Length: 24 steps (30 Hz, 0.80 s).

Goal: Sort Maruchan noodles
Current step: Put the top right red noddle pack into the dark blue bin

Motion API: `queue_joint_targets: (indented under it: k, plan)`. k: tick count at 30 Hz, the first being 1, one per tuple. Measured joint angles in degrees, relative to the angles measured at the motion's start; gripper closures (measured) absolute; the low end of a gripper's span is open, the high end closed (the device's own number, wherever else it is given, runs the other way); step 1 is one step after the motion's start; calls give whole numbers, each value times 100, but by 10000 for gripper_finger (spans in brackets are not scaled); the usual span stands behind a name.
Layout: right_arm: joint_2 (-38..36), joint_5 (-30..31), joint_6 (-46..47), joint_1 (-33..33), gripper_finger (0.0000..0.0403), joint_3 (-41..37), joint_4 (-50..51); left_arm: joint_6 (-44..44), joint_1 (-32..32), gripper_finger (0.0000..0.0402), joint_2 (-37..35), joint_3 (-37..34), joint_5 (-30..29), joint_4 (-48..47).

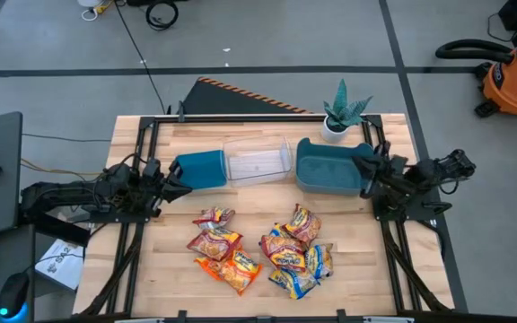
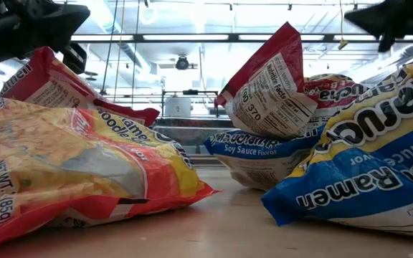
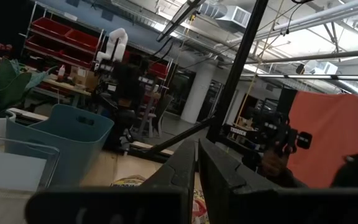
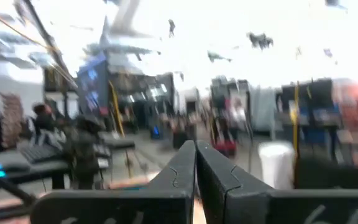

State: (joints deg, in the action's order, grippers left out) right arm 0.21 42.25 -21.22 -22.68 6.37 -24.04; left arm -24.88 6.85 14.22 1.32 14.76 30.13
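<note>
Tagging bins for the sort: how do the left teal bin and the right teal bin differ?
The left teal bin looks smaller and darker; the right teal bin looks wider and paler. The left teal bin seems tipped on its side, with no inside showing from above, while the right teal bin shows its open inside. The left hand is by the left teal bin, the right hand at the right one. Both flank the clear bin.

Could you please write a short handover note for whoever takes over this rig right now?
Left gripper: shut, empty, at the table's left edge beside the small teal bin.
Right gripper: shut, empty, over the large teal bin.
Maruchan noodles: all in two loose piles at the table's front.
Clear bin sits between the teal ones.
Done: nothing sorted. Left: every packet.
</note>
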Motion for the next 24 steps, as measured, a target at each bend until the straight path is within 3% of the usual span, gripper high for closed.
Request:
queue_joint_targets:
  k: [3,7,9,17,24]
  plan:
    - [2,-266,-465,4,383,12,-302,0,0,374,1,0,0,1]
    - [2,520,-546,5,383,17,22,0,-2,374,0,0,0,0]
    - [2,633,-331,5,383,17,379,0,0,374,0,0,0,4]
    - [4,524,-145,5,386,17,794,0,0,374,0,0,0,2]
    - [202,84,300,6,395,17,715,0,0,374,0,0,0,2]
